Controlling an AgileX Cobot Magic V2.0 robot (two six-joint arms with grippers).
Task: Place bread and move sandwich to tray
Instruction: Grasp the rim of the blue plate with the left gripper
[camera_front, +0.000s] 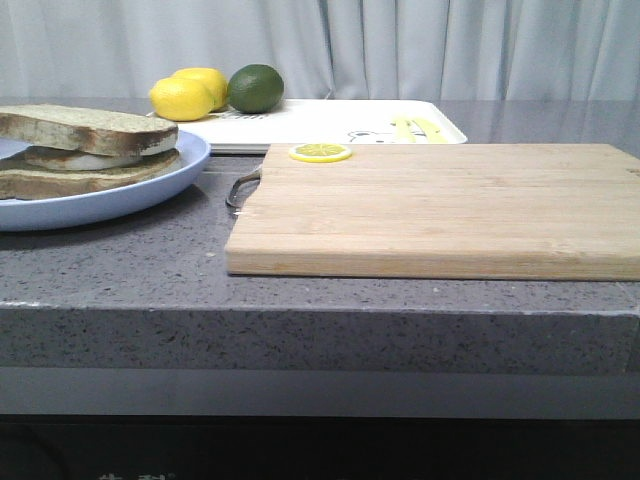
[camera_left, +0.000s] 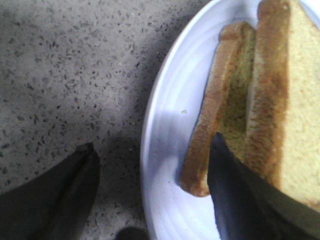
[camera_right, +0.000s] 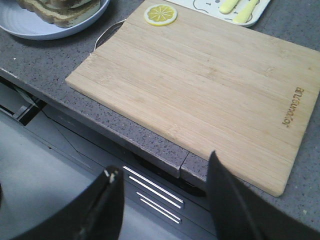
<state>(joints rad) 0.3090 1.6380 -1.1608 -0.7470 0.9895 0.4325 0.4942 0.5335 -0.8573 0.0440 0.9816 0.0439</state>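
Sandwich (camera_front: 85, 150) on plate (camera_front: 150, 185), left hand (camera_left: 150, 185) spread astride plate rim, seemingly touching bread, right hand (camera_right: 162, 200) spread.

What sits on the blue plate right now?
On the plate lie two bread slices stacked, with a strip of white filling between them. Most of the filling is covered by the top slice.
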